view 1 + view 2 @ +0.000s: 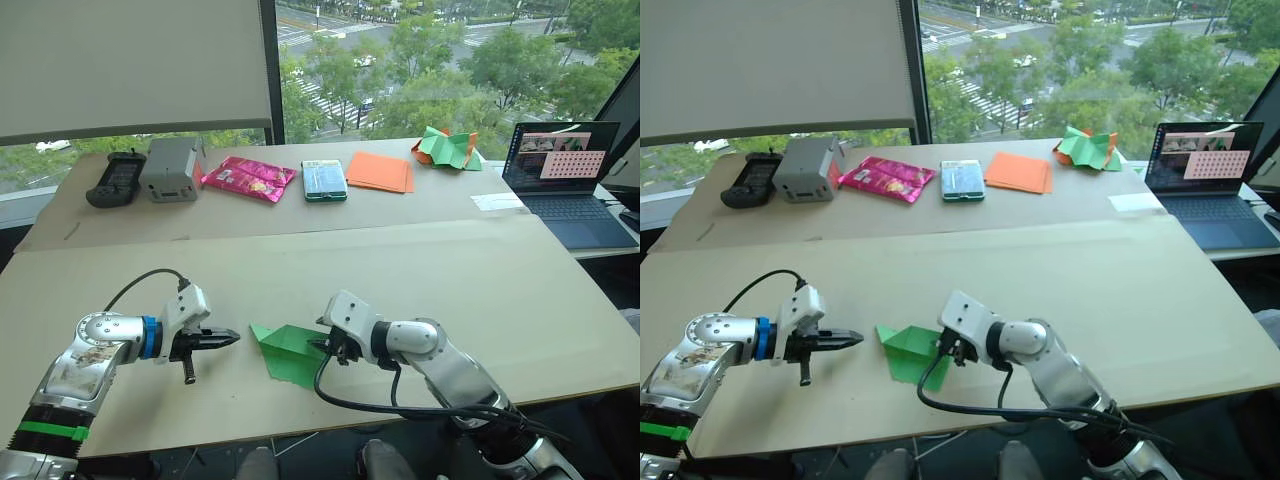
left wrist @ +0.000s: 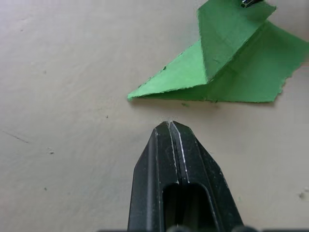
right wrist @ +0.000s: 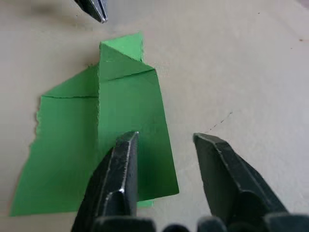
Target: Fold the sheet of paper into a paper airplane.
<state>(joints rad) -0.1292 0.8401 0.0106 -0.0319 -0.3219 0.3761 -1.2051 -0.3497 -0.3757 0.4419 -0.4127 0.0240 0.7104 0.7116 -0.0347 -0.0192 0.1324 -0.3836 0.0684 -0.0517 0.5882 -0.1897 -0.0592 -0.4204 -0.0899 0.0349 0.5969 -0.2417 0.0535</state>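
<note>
Paper airplane (image 1: 288,350), half-folded, lay flat on the worktop (image 1: 480,290) between both arms. Left end effector (image 1: 222,338) was pinched closed, empty, just off the nose, likely ready to pin it. Right end effector (image 3: 164,145), spread open, straddled the tail edge, probably to lift a flap. No legible writing.

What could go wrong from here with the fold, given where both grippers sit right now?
1. The right gripper is open, with one finger over the green paper and the other over bare table; closing may drag or crumple a flap rather than crease it.
2. The left gripper is shut, just short of the paper's pointed tip, pinning nothing, so the paper may slide.
3. The ragged torn edge could tear further.
</note>
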